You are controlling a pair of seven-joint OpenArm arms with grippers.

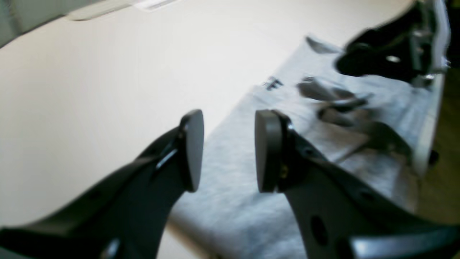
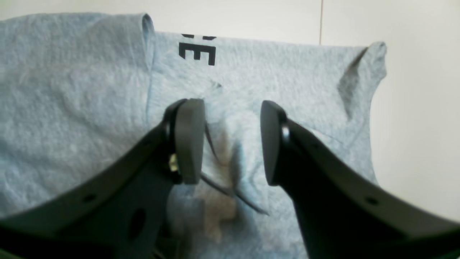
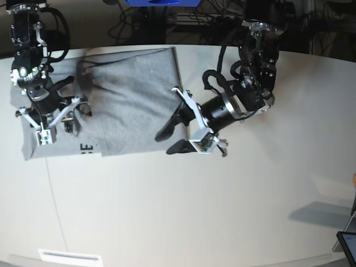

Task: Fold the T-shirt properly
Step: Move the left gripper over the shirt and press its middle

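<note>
The grey T-shirt [image 3: 133, 100] lies partly folded on the white table [image 3: 194, 211] at the back left, with black lettering [image 3: 86, 148] showing at its near edge. My left gripper [image 3: 171, 140] hovers open at the shirt's right edge. In the left wrist view its pads [image 1: 194, 151] stand apart over the cloth [image 1: 233, 208] with nothing between them. My right gripper [image 3: 55, 125] is over the shirt's left part. In its wrist view it [image 2: 231, 140] stands open above puckered fabric [image 2: 72, 108], near the letter "E" [image 2: 197, 50].
A white label strip [image 3: 69, 257] lies at the table's front edge. A dark screen corner [image 3: 347, 245] shows at the far right. Cables and equipment [image 3: 183, 16] crowd the back edge. The other arm [image 1: 388, 54] appears in the left wrist view.
</note>
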